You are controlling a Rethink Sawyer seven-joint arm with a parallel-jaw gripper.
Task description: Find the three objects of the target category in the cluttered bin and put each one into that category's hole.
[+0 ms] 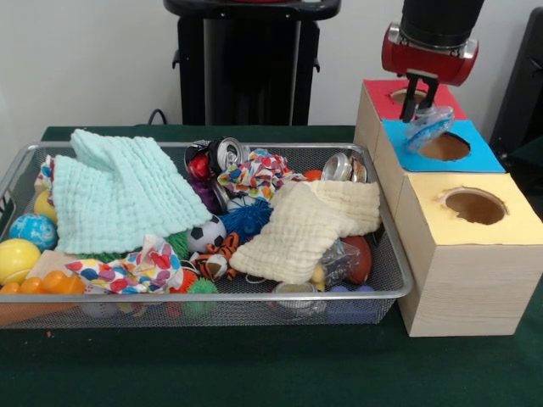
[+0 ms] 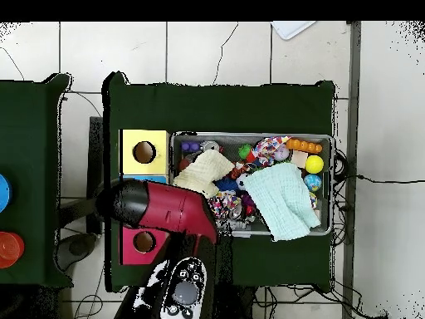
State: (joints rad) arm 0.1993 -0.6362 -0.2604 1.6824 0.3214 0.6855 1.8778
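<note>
While the red and black arm hangs down at the far right of the front view, its tool is seen clenched on a crushed clear plastic bottle with a blue label. The bottle is held tilted just above the blue surround, at the left edge of the hole, and it partly overlaps the hole's rim in that view; whether it touches the paper cannot be told. The blue-topped box is flanked by a red-topped box behind it and a yellow-topped box in front of it. To their left, the bin is set on the green worktop, filled with a mint cloth, a cream cloth, dented cans, balls and toys. From overhead, the blue box is hidden under the arm, and the tool cannot be made out.
</note>
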